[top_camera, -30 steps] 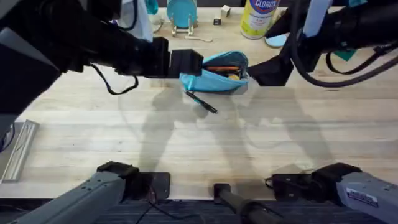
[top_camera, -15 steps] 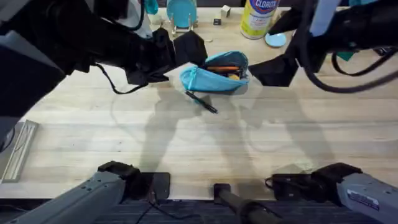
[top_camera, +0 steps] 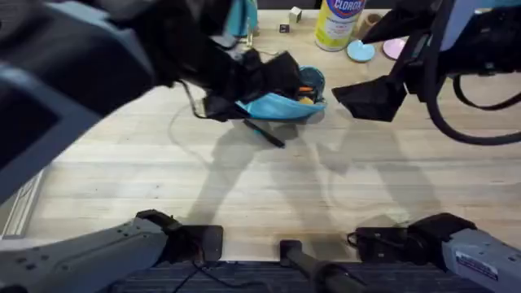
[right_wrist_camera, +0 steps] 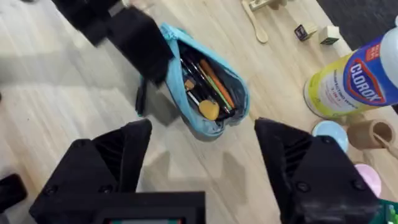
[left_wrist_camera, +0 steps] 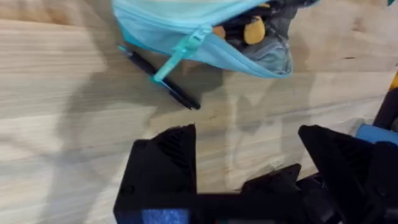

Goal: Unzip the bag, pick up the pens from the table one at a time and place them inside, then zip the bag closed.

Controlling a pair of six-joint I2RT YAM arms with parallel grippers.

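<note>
From overhead, the turquoise pencil pouch (top_camera: 281, 104) is lying unzipped on the far middle of the butcher-block table (top_camera: 244, 187), its mouth showing orange and yellow items inside. One dark pen (top_camera: 264, 133) is lying on the wood just in front of it, touching or nearly touching its near edge. The left gripper (top_camera: 269, 77) is reaching across from the left and hovering over the pouch's left end; from here I cannot tell how its fingers stand. The right gripper (top_camera: 370, 99) is hanging just right of the pouch, touching nothing. A Clorox canister (top_camera: 339, 23) is standing behind.

In the left wrist view, the left gripper (left_wrist_camera: 249, 155) is showing its fingers spread wide with nothing between them, poised above bare wood near the pen (left_wrist_camera: 160, 79). The teal zipper pull (left_wrist_camera: 180, 55) is dangling over the pen's middle. The pouch (left_wrist_camera: 199, 31) looks soft and would probably sag and slide if nudged. The pen looks light, stiff and smooth, likely to roll, so pinching across its barrel at the end clear of the zipper pull seems best.

In the right wrist view, the right gripper (right_wrist_camera: 199, 155) is also holding its fingers wide apart and empty, pointing down at the pouch's (right_wrist_camera: 208, 93) open mouth, where pens and an orange stick are lying lengthwise.
</note>
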